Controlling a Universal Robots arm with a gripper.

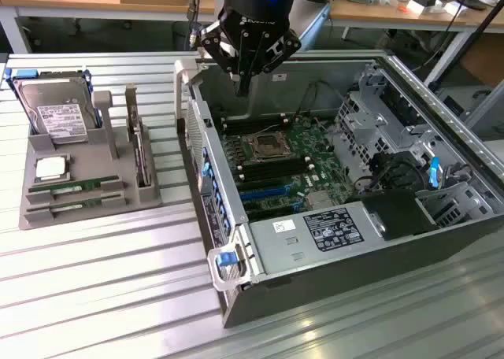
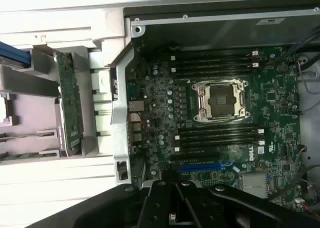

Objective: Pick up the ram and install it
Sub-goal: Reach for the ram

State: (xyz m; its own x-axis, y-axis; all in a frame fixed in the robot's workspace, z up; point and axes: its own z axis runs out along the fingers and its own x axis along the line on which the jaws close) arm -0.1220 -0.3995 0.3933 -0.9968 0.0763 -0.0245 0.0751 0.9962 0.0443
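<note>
One task item: the ram (image 1: 72, 185) stands on its long edge in a slot of the gray holder (image 1: 88, 164), left of centre in the exterior view.
Second stick: a matching green module (image 1: 79, 202) sits in the next slot, just below the first in that frame; neither is touched.
Tool: you will find the tool (image 1: 242, 87) at upper centre of the exterior view, its fingers pinched together and carrying nothing.
Tool position: it hangs over the inside of the open computer case (image 1: 339, 288), well apart from the holder.
Motherboard: your wrist camera looks down on the motherboard (image 2: 165, 108), with the bare CPU socket (image 2: 220, 102) between two banks of black memory slots (image 2: 215, 63).
Holder contents: a silver hard drive (image 1: 59, 115) stands at the holder's upper left, a loose processor chip (image 1: 51, 168) lies below it, and an expansion card (image 1: 140, 150) stands on edge at the holder's right side.
Support: holder and case rest side by side on the ribbed metal table (image 1: 118, 296).
</note>
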